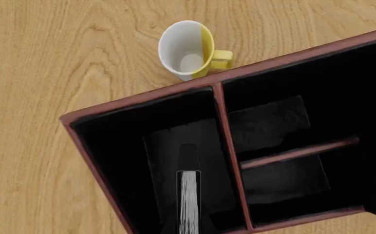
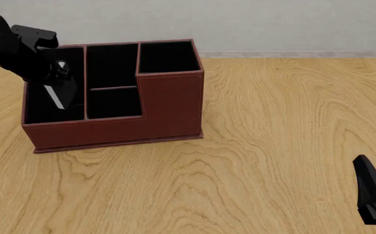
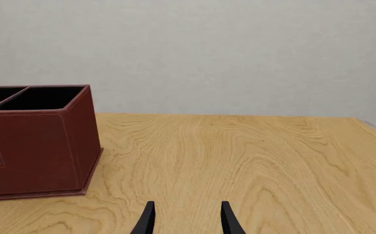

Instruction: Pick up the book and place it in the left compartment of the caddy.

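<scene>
Your left gripper (image 2: 57, 92) grips the book (image 1: 189, 201) above the caddy's (image 2: 110, 131) left compartment (image 1: 175, 146); lowering it in and releasing remain, while your right gripper (image 3: 185, 214) idles agape.

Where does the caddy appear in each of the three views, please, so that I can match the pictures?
Left wrist view: the caddy fills the lower right, seen from above, black compartments open.
Front view: the caddy stands upper left on the table, taller section at its right end.
Right wrist view: only the tall end shows, at the left edge.
Shared landmark: the reddish-brown rim of the caddy.
</scene>
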{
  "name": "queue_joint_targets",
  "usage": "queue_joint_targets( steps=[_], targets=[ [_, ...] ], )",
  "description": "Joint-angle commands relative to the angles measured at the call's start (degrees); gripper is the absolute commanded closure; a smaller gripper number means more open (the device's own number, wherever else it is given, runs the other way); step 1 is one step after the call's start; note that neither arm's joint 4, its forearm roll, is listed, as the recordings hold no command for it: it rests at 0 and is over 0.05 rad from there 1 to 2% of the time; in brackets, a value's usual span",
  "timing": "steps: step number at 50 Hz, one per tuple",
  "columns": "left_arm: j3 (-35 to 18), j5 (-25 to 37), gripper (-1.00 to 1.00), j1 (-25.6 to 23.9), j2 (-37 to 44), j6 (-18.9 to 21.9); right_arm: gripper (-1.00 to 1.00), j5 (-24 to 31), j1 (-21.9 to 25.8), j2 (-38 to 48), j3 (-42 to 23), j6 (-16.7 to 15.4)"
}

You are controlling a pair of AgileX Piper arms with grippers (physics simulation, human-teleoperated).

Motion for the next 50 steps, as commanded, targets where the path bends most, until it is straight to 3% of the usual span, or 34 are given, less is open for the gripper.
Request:
queue_joint_targets(
  steps=[1,50],
  targets=[
    [0.05,-1.27,1.0,-0.18,0.14,0.66,-1.0,-0.03,-0.09,-0.01,-0.06,-0.02],
    [1.52,-5.62,1.0,0.67,2.55,1.34,-1.0,-0.17,-0.18,-0.02,-0.07,0.21]
  ],
)
